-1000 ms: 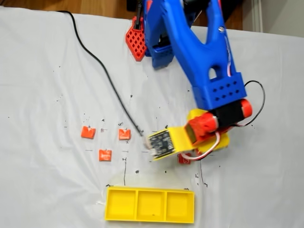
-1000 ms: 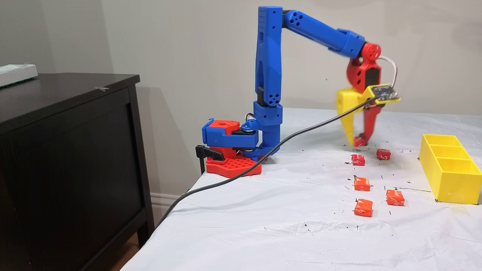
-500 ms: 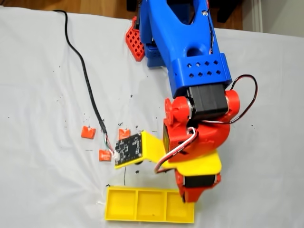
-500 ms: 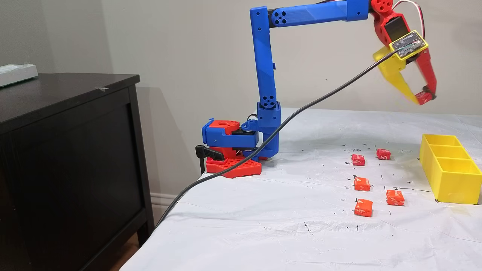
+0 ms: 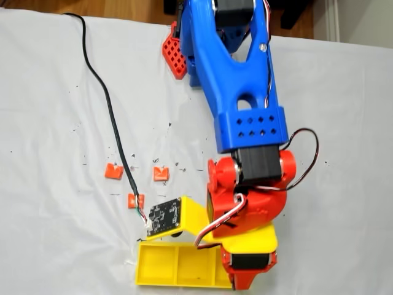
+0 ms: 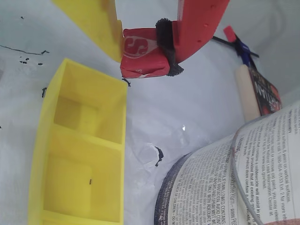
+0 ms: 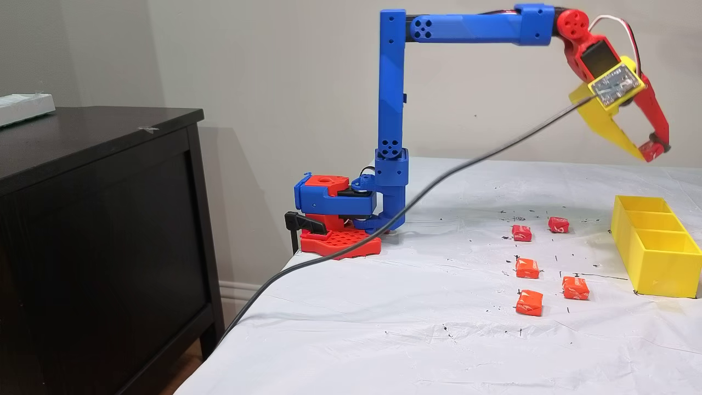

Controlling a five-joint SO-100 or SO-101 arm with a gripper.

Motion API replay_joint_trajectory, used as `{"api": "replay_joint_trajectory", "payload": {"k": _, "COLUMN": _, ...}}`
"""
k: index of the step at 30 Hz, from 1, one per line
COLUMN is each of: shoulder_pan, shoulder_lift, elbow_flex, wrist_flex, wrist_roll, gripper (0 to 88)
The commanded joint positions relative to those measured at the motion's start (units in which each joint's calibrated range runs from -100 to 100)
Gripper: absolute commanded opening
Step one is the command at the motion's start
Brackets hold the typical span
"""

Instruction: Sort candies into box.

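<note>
Wrist view has the close action: the gripper [image 6: 143,44] is clamped on a red candy [image 6: 143,58], white marking facing us, pinched between the yellow finger [image 6: 93,21] on the left and the red finger [image 6: 197,23] on the right. Just below and to the left of the tool sits the yellow box [image 6: 44,140], two of its compartments showing bare floors. Off to the tool's lower right stands a round tub with a printed label on the white cloth [image 6: 187,93].

Side-on, in a fixed view, the gripper [image 7: 650,151] hangs high above the far end of the box [image 7: 658,263], well clear of its rim, with the candy a small red block at the tips [image 7: 651,151]. Back toward the arm's base, five candies lie on the cloth: two red [image 7: 521,233] [image 7: 558,224] nearest the tool, three orange [image 7: 527,268] [image 7: 575,288] [image 7: 529,303] further away.

From above, in a fixed view, the wrist covers the box's right end [image 5: 178,270], so whether the candy is exactly over that compartment is hard to call. Three orange candies [image 5: 113,171] [image 5: 161,173] [image 5: 135,200] sit to the tool's left.
</note>
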Motion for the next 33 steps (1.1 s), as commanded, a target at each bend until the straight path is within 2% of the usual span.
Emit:
{"api": "replay_joint_trajectory", "payload": {"k": 1, "shoulder_pan": -0.6, "shoulder_lift": 0.9, "elbow_flex": -1.1, "wrist_flex": -0.7, "wrist_roll": 0.5, "gripper": 0.1}}
{"api": "replay_joint_trajectory", "payload": {"k": 28, "shoulder_pan": -1.1, "shoulder_lift": 5.5, "elbow_flex": -4.0, "wrist_flex": 2.9, "wrist_roll": 1.0, "gripper": 0.3}}
{"api": "replay_joint_trajectory", "payload": {"k": 30, "shoulder_pan": -1.1, "shoulder_lift": 5.9, "elbow_flex": -4.1, "wrist_flex": 2.9, "wrist_roll": 1.0, "gripper": 1.6}}
{"api": "replay_joint_trajectory", "payload": {"k": 33, "shoulder_pan": -1.1, "shoulder_lift": 7.0, "elbow_flex": -5.1, "wrist_flex": 4.1, "wrist_roll": 0.7, "gripper": 12.2}}
